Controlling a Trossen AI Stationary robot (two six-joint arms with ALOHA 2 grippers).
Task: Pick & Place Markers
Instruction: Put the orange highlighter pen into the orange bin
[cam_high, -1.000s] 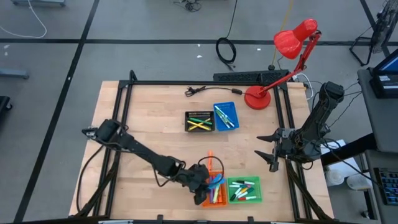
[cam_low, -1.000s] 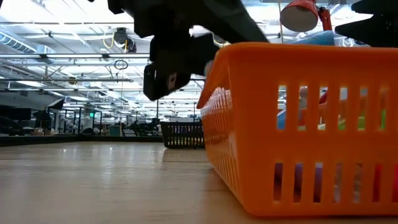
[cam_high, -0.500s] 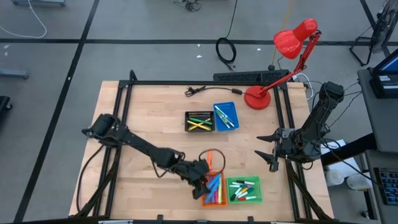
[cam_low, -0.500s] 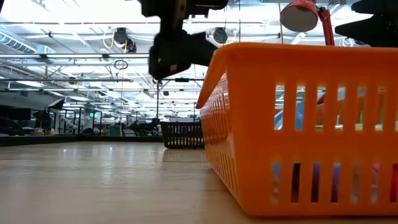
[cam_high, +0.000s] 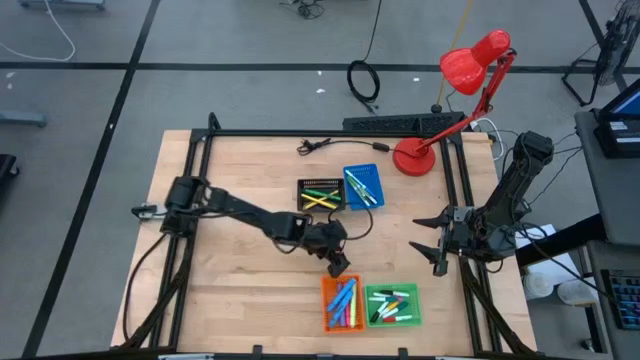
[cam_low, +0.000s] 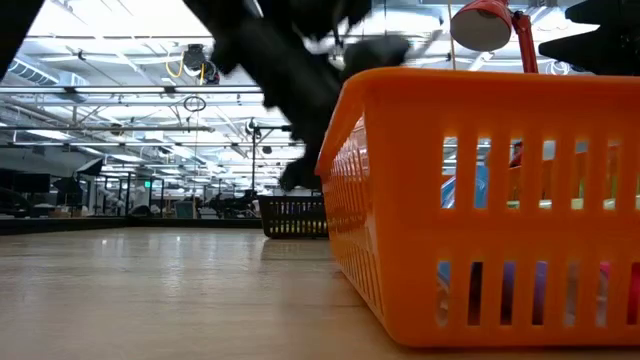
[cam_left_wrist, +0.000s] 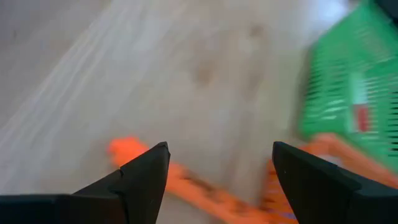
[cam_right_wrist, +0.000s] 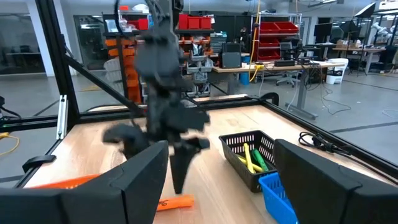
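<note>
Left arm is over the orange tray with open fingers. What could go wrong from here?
1. An orange marker seems to lie on the table under the left gripper, outside the orange tray; it may get left behind.
2. That gripper hangs close to the tray's rim, so a low sweep might shove it into the green tray beside it.
The right gripper waits at the table's right side.
</note>
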